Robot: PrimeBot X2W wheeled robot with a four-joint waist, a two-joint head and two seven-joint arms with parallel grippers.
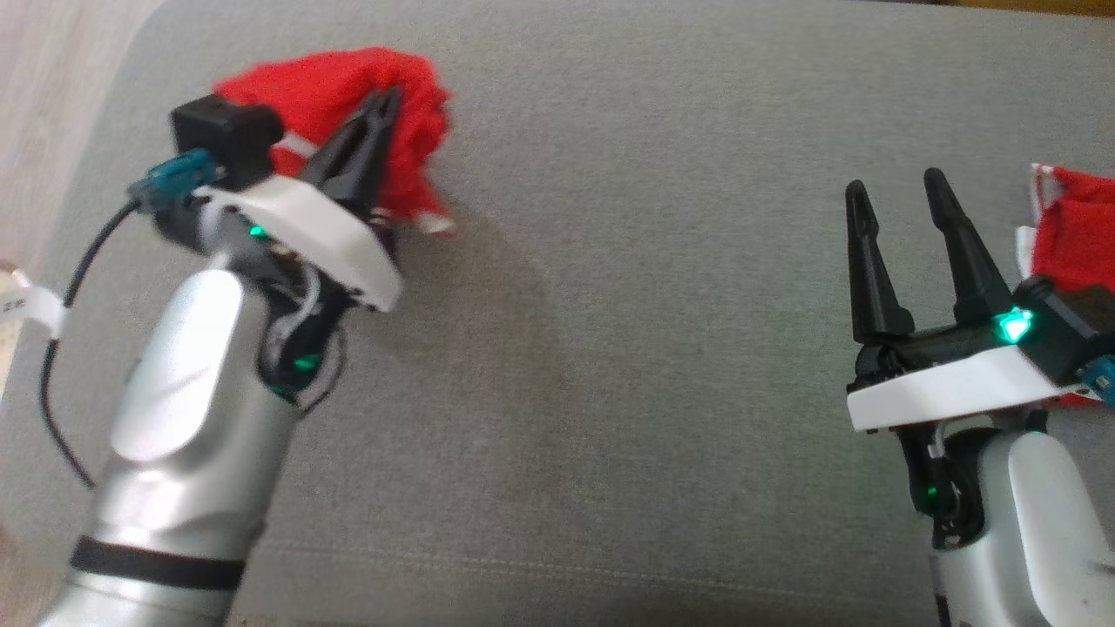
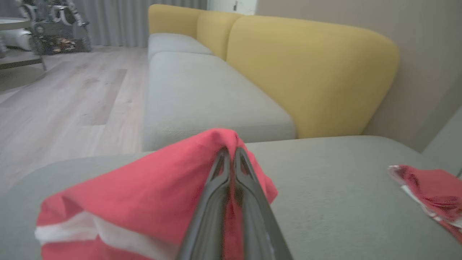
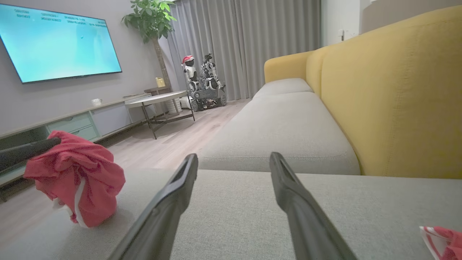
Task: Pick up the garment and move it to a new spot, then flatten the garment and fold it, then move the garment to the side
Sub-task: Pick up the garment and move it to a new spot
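Observation:
A red garment with white trim hangs bunched at the far left of the grey sofa cushion. My left gripper is shut on its top fold and holds it up. In the left wrist view the closed fingers pinch a peak of the red cloth. The right wrist view has the same bundle hanging just above the cushion at the left. My right gripper stands open at the lower right with nothing between its fingers.
A second red and white cloth lies at the cushion's right edge, beside my right wrist. Yellow backrests line the sofa's far side. Wooden floor lies past the cushion's left edge. A low table and another robot stand across the room.

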